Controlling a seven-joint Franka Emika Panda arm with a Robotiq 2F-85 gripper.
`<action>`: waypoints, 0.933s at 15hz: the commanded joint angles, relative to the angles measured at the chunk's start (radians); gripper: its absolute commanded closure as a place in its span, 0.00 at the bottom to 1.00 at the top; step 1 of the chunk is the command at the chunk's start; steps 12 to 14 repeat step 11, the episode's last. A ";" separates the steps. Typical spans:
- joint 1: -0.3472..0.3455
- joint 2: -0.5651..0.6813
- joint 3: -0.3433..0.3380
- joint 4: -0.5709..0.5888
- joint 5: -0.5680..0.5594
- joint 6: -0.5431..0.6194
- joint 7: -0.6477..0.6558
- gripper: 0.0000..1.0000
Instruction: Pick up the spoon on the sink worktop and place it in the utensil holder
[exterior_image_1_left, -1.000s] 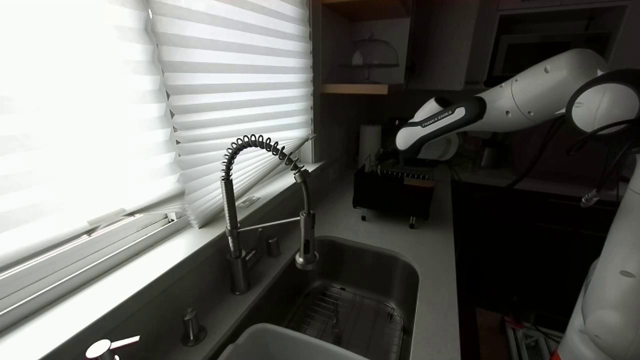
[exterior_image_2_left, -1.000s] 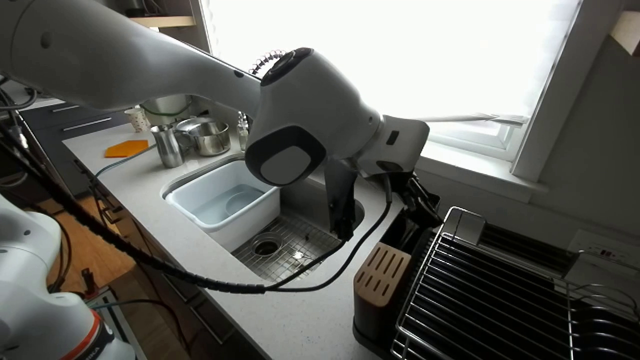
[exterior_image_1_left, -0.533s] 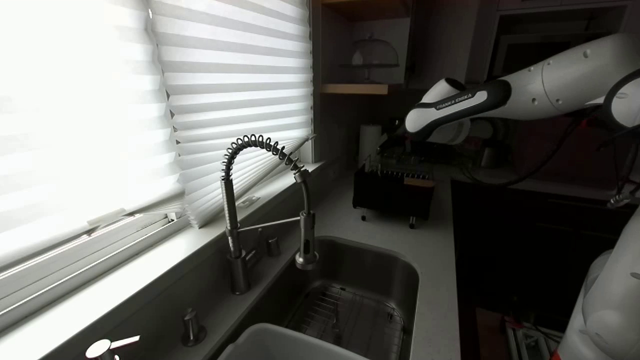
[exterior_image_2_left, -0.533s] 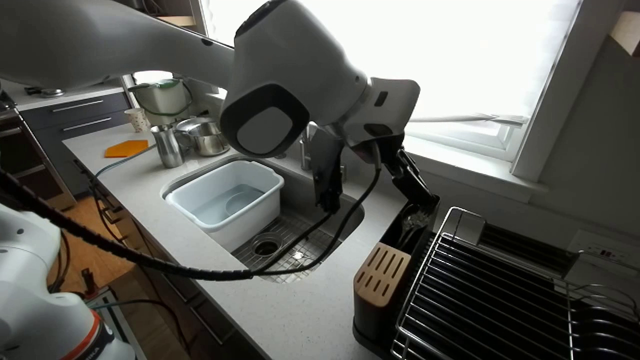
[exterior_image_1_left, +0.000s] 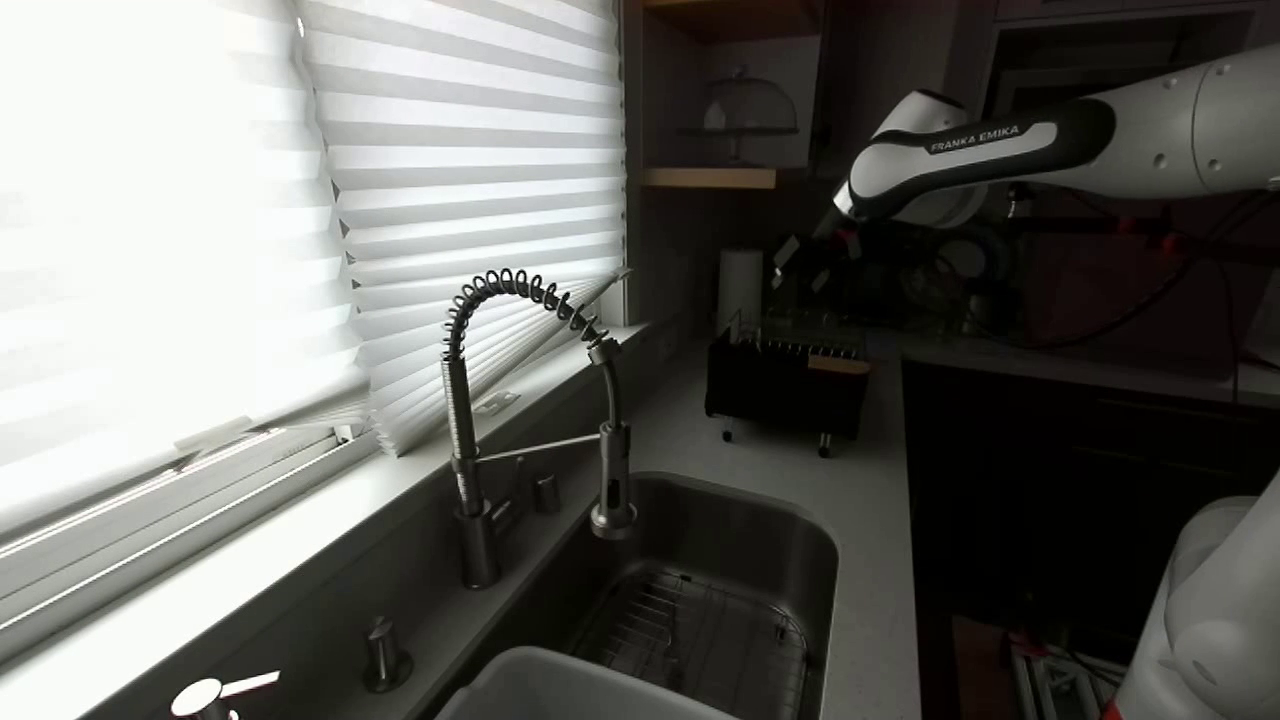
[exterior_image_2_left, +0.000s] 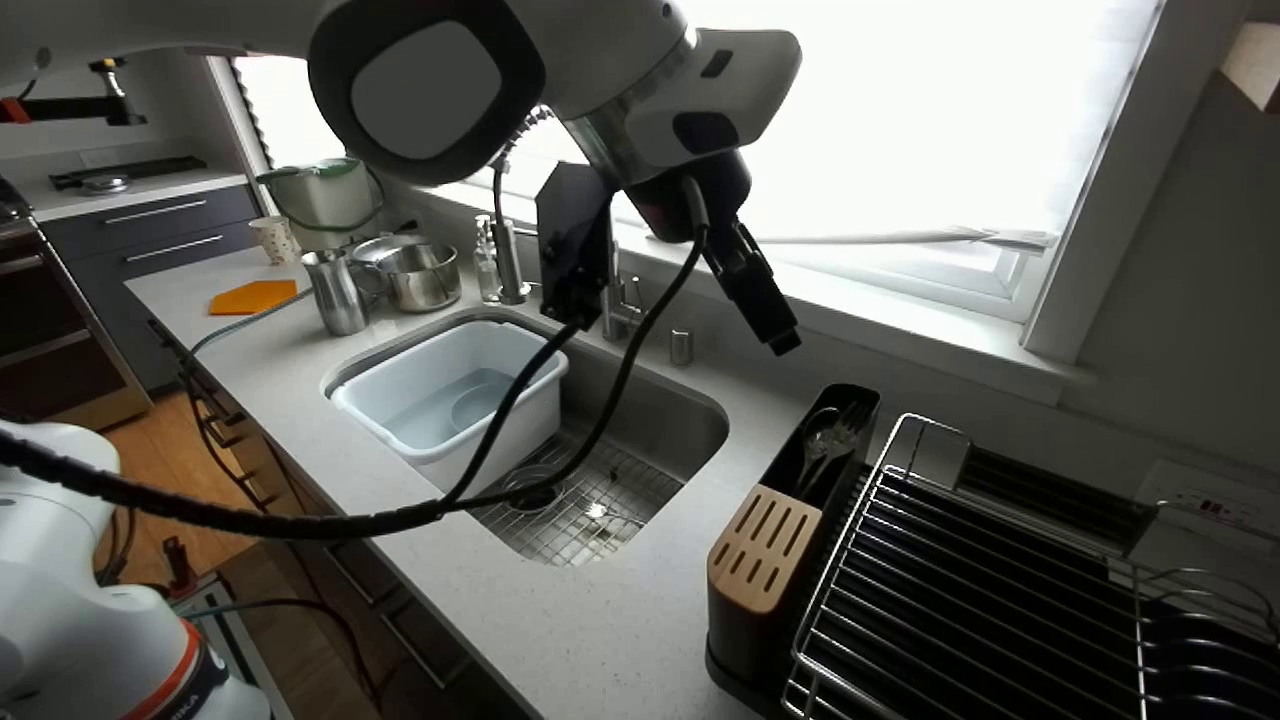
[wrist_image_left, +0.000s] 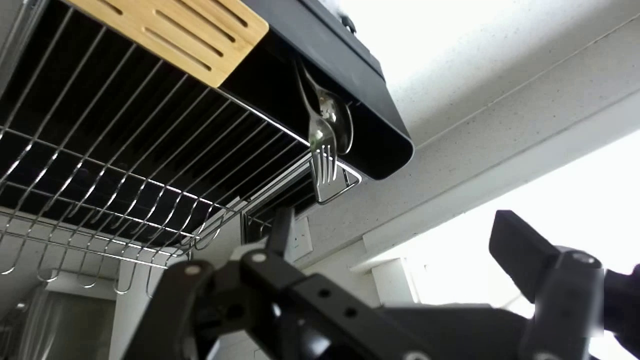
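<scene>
In the black utensil holder (wrist_image_left: 345, 65), what is likely the task's spoon (wrist_image_left: 342, 120) leans bowl-up beside a fork (wrist_image_left: 321, 132), seemingly propped there to drain, while your hand (wrist_image_left: 395, 232) stands wide and empty above, presumably to leave it be.

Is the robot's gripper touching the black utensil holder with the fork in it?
Apart. The wrist view shows the gripper open, with a clear gap to the black utensil holder; in an exterior view, open space shows between fingertip and holder.
</scene>
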 joint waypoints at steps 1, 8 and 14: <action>0.004 -0.021 -0.006 0.023 -0.069 -0.077 0.014 0.00; 0.017 -0.016 -0.023 0.044 -0.075 -0.128 -0.016 0.00; 0.016 -0.016 -0.028 0.047 -0.075 -0.136 -0.026 0.00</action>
